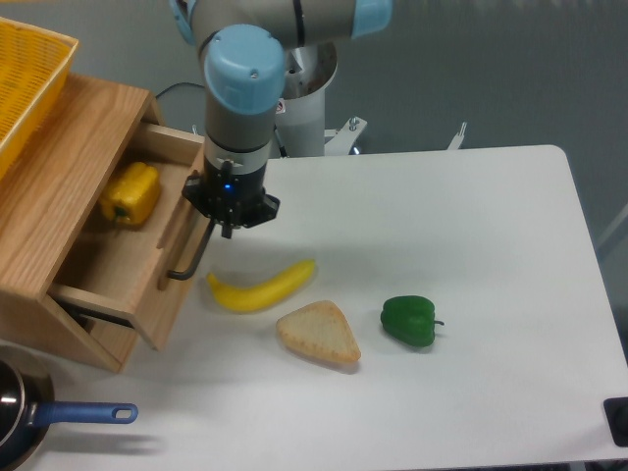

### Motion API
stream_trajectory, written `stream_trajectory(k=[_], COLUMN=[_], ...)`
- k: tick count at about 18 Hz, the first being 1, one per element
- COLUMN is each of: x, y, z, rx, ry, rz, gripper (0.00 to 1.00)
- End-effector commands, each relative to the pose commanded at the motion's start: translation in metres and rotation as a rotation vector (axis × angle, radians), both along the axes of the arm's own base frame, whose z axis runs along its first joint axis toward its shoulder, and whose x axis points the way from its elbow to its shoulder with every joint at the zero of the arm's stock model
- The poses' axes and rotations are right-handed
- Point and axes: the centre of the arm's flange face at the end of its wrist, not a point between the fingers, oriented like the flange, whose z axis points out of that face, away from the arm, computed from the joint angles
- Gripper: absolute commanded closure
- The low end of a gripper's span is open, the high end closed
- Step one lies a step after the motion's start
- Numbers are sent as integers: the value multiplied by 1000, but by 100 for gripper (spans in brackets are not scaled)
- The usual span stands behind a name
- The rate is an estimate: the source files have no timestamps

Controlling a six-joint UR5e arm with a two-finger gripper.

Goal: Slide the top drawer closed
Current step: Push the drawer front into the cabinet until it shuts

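The top drawer (173,312) of the light-oak cabinet (69,157) stands pulled out toward the table's middle. A yellow bell pepper (131,193) lies inside it. The black bar handle (190,257) runs along the drawer's front panel. My gripper (228,228) points down just in front of the panel, at the far end of the handle. Its fingers look closed together and hold nothing. I cannot tell whether it touches the handle or the panel.
A yellow basket (27,78) sits on top of the cabinet. A banana (261,287), a piece of bread (319,335) and a green bell pepper (408,320) lie on the white table right of the drawer. A pan with a blue handle (83,414) is at the front left.
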Motion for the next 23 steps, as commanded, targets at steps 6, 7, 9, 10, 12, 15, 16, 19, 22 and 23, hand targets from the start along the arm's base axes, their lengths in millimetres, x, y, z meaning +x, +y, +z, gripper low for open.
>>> stream_trajectory(k=[6,7,9,10,12,15,16,19,22,23], x=[25,27,32,38,44,55,57,66,73,76], y=[7,7,5,7,9,12,13,16,17,18], z=[-1,0,8,7,9,9,9,9,9,10], rx=[-16,-17,-6,-8,-7,-9,-10,-11,-13,-12], ry=[-12,-13,-6,-7,-7,-8,-9,-9,-12,-11], rz=[-44,-48,-51,-58,-59,-71,-67,-75,-72,-75], gripper=[100,100,100,100,100,100,100,100,100,100])
